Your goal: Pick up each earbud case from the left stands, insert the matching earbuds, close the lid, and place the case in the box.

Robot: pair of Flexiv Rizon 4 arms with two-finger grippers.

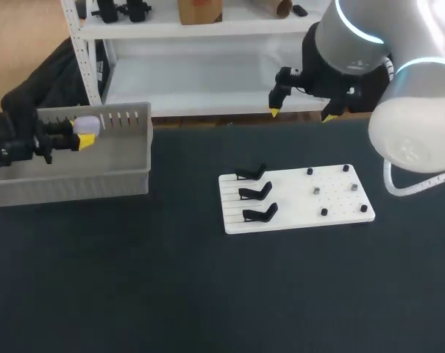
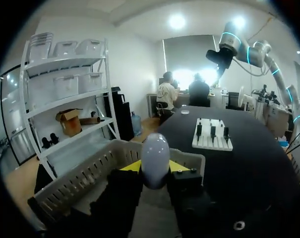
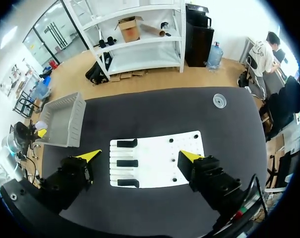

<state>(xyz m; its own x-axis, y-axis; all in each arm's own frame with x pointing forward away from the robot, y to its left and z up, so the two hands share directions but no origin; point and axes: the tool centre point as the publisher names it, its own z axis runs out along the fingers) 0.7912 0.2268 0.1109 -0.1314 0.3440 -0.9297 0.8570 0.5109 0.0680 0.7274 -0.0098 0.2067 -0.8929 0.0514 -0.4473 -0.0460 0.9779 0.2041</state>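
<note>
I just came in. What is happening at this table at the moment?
The left gripper is shut on a white earbud case and holds it over the grey box at the table's left side. The right gripper is open and empty, high above the white board. The three black stands on that board carry no case.

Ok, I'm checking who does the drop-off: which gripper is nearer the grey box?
Left. The left gripper holds the earbud case right over the box; the right gripper hangs open far off, above the white board.
</note>
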